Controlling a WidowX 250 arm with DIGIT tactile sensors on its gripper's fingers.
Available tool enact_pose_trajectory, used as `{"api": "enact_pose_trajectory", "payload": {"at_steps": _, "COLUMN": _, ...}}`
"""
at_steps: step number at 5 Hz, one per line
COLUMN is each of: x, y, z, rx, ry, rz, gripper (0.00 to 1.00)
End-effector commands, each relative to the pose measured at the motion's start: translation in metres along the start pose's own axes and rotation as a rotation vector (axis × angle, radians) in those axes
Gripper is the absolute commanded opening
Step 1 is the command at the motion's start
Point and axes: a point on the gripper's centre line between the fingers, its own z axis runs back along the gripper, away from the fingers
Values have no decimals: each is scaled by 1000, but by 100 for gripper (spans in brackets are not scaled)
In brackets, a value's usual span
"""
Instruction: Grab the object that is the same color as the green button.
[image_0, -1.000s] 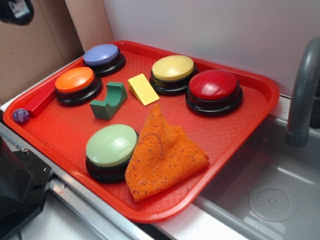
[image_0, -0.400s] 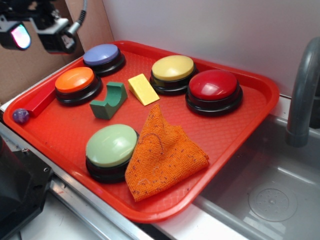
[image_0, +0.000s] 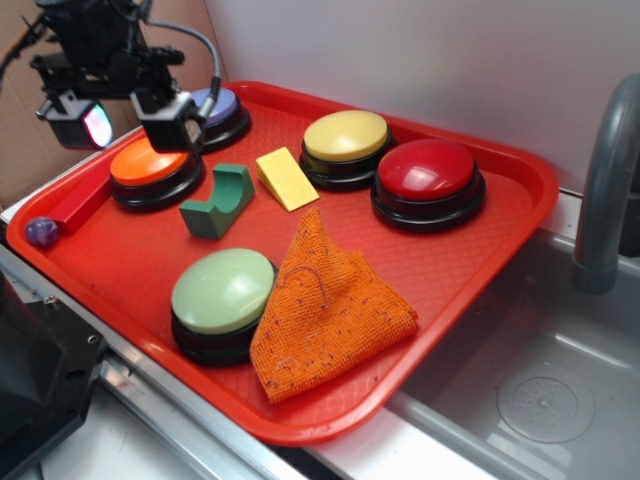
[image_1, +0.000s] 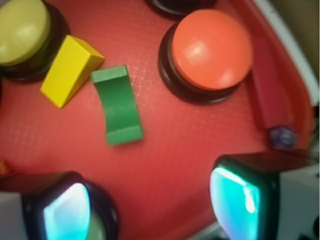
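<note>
The object, a small dark green arch block (image_0: 218, 203) (image_1: 118, 111), lies on the red tray (image_0: 120, 270) between the orange button (image_0: 150, 162) (image_1: 212, 44) and the yellow wedge (image_0: 287, 178) (image_1: 70, 69). The pale green button (image_0: 222, 292) sits at the tray's front, against an orange cloth (image_0: 325, 305). My gripper (image_0: 125, 118) (image_1: 150, 200) hangs open above the orange button, left of and higher than the green block, with nothing between its fingers. In the wrist view the block lies ahead of the wide-apart pads (image_1: 235, 197).
Yellow (image_0: 346, 137), red (image_0: 427, 170) and purple-blue (image_0: 215, 105) buttons stand toward the tray's back. A red bar (image_0: 80, 203) and a small purple piece (image_0: 42, 232) lie at the tray's left edge. A sink basin (image_0: 540, 400) and grey faucet (image_0: 605, 190) are at the right.
My gripper has come into view from the upper left and moved right and down, now over the orange button. The objects on the tray have not moved.
</note>
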Motion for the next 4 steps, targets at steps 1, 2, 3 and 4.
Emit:
{"api": "enact_pose_trajectory", "payload": {"at_steps": 1, "x": 21, "y": 3, "z": -39, "rx": -34, "ry": -26, "rz": 24, "gripper": 100}}
{"api": "enact_pose_trajectory", "payload": {"at_steps": 2, "x": 23, "y": -7, "z": -51, "rx": -108, "ry": -18, "rz": -16, "gripper": 100}}
{"api": "enact_pose_trajectory", "payload": {"at_steps": 3, "x": 20, "y": -19, "z": -61, "rx": -106, "ry": -15, "rz": -45, "gripper": 100}}
{"api": "enact_pose_trajectory", "payload": {"at_steps": 4, "x": 17, "y": -27, "z": -68, "rx": -101, "ry": -9, "rz": -69, "gripper": 100}}
